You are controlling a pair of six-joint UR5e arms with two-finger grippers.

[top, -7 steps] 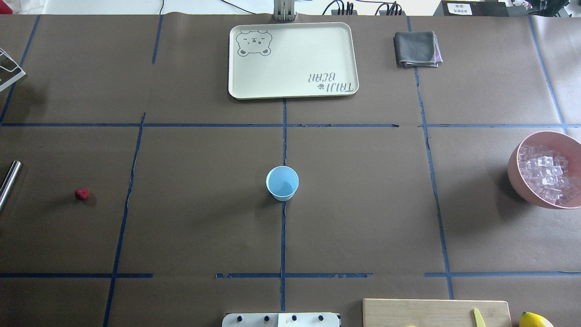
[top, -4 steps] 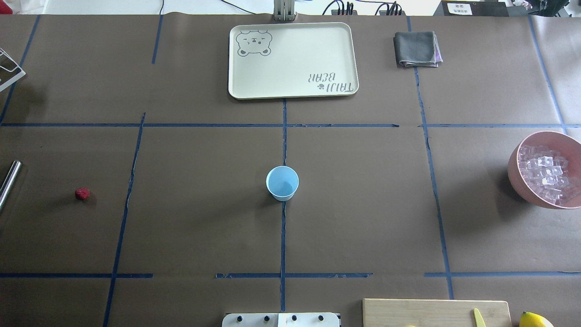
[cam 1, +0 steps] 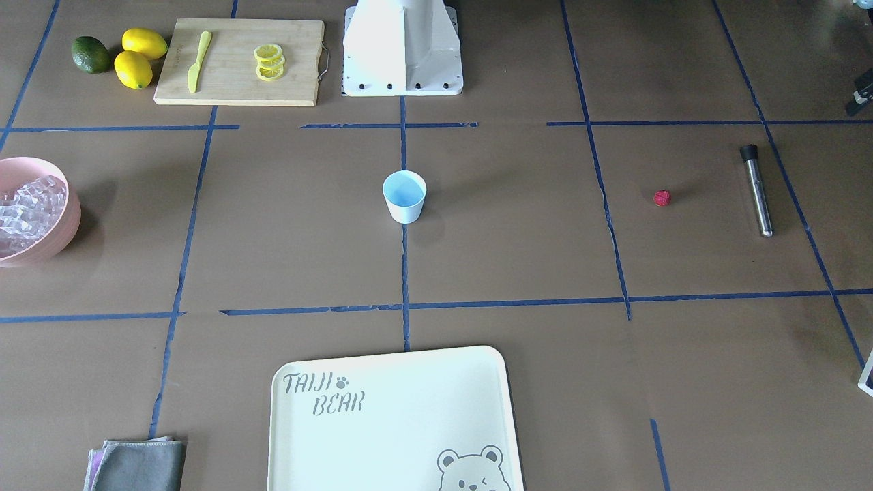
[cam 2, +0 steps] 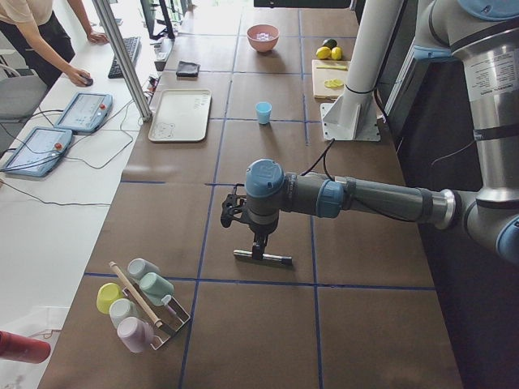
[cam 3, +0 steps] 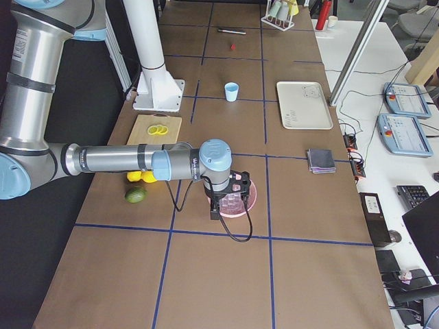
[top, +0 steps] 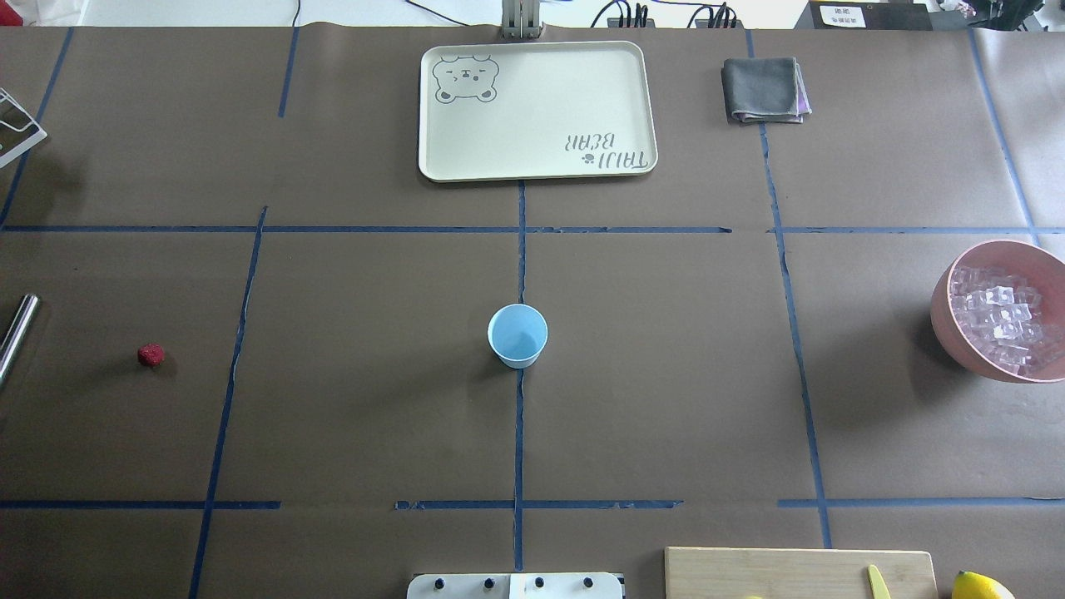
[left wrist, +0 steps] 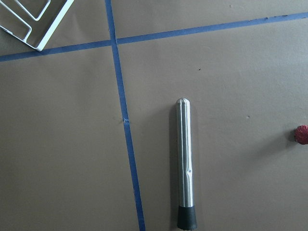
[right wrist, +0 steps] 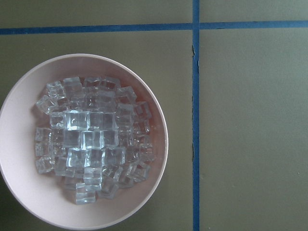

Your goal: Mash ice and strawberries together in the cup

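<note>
Left end effector (cam 2: 259,245) hangs over a metal muddler (left wrist: 185,163), right end effector (cam 3: 221,203) over the pink bowl (right wrist: 19,183) of ice (right wrist: 91,139). Can't tell how wide either is. Strawberry (top: 151,355) lies near the muddler. Cup (top: 517,334) stands upright mid-surface (top: 666,374), well apart from both.

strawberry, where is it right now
In the overhead view the strawberry lies on the table at the robot's left, close beside the steel rod at the edge and well left of the cup.
</note>
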